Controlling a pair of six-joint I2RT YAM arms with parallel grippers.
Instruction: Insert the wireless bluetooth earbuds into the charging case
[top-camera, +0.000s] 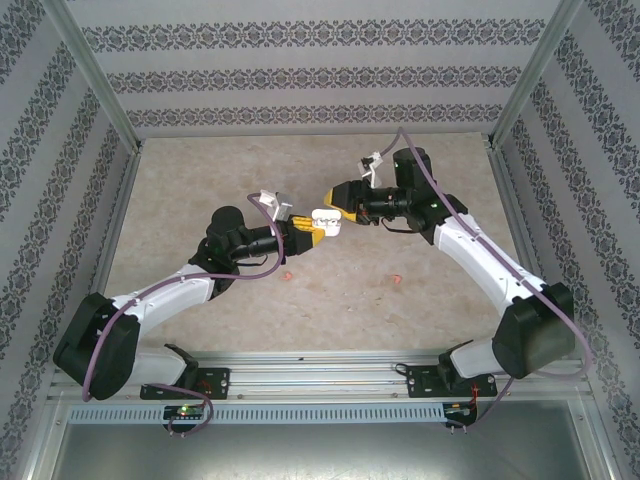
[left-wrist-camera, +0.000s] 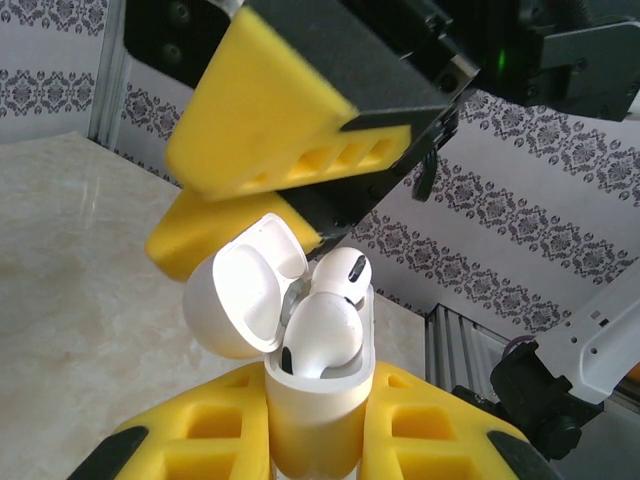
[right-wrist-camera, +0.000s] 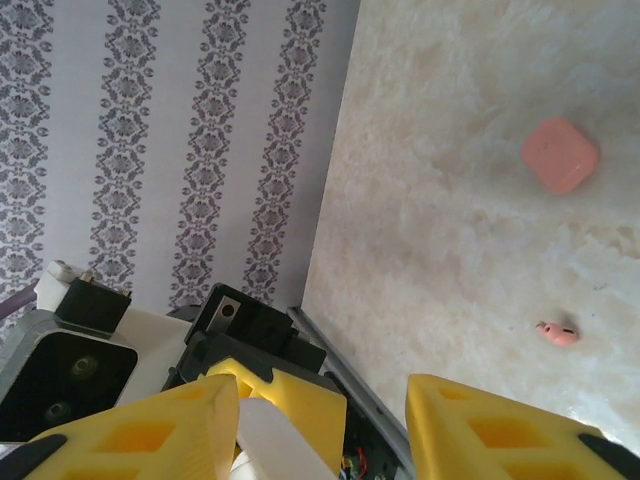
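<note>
Two white earbuds (left-wrist-camera: 322, 335) in case (left-wrist-camera: 312, 415); lid (left-wrist-camera: 238, 300) open

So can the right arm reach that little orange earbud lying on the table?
Probably yes. The orange earbud lies on the table with nothing covering it, and the right arm's jaws stand open. It just has to leave the white case first.

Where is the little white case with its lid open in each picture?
Top external: the white charging case sits mid-table, between the two grippers' tips.
Left wrist: bottom centre, upright, lid open, clamped in the left gripper.
Right wrist: likely the white piece at the bottom edge, beside one yellow finger.
Shared landmark: the right gripper, its yellow fingers close to the case in every view.
</note>
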